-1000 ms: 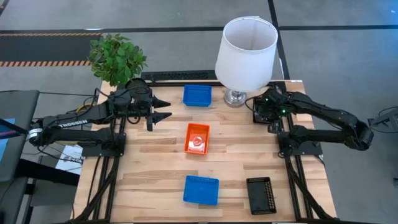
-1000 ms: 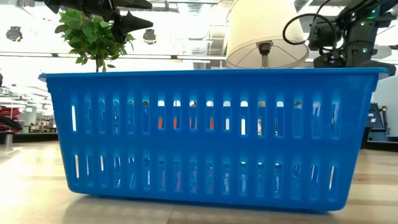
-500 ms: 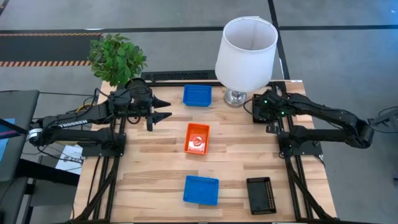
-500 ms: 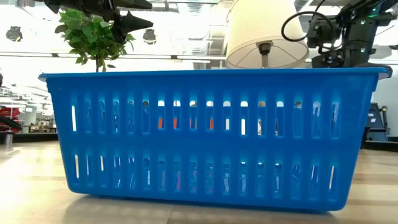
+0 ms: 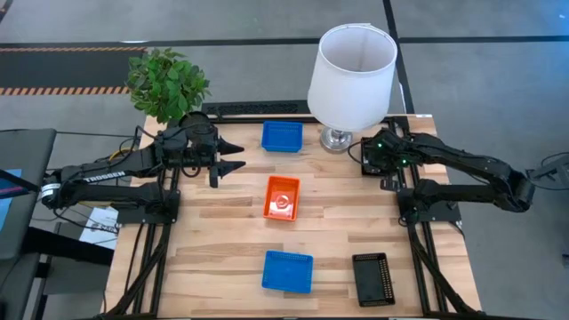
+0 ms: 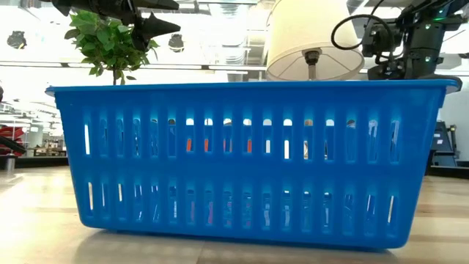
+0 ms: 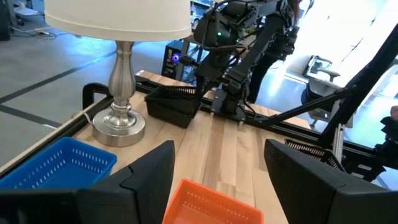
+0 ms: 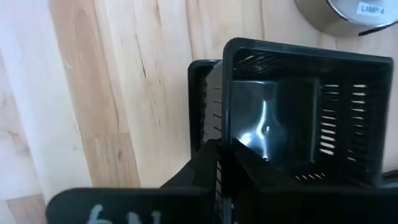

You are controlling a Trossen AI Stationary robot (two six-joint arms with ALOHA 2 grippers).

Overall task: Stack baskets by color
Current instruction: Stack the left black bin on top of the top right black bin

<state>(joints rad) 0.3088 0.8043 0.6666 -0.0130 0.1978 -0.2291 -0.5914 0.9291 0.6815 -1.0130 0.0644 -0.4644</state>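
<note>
While the right end effector [image 5: 372, 156] sat low over a black basket [image 8: 298, 112] beside the lamp base [image 5: 336, 139], its fingers reached over that basket's near wall; I could not tell whether they were clamped on the wall or parted from it. A second black rim showed under the first in the right wrist view, so this looked like two black baskets already nested, though the count was uncertain. The left end effector [image 5: 233, 156] hung partly open and empty above the bench [image 5: 222, 258], with the orange basket [image 5: 282, 196] just ahead of its fingertips and a blue basket [image 5: 282, 136] off to one side, toward the lamp.

By my reading the task was partly done. Well away from the right end effector, at the bench's near edge, lay another black basket [image 5: 372, 278], apart from its fellows, and a second blue basket [image 5: 287, 271] stood well apart from the first. The blues and the stray black still needed bringing together.

Whether the orange or blue spots were single baskets or nested stacks could not be made out from above. The low view was almost wholly blocked by the near blue basket's wall, and the lampshade [image 5: 352, 62] hid part of the bench behind it.
</note>
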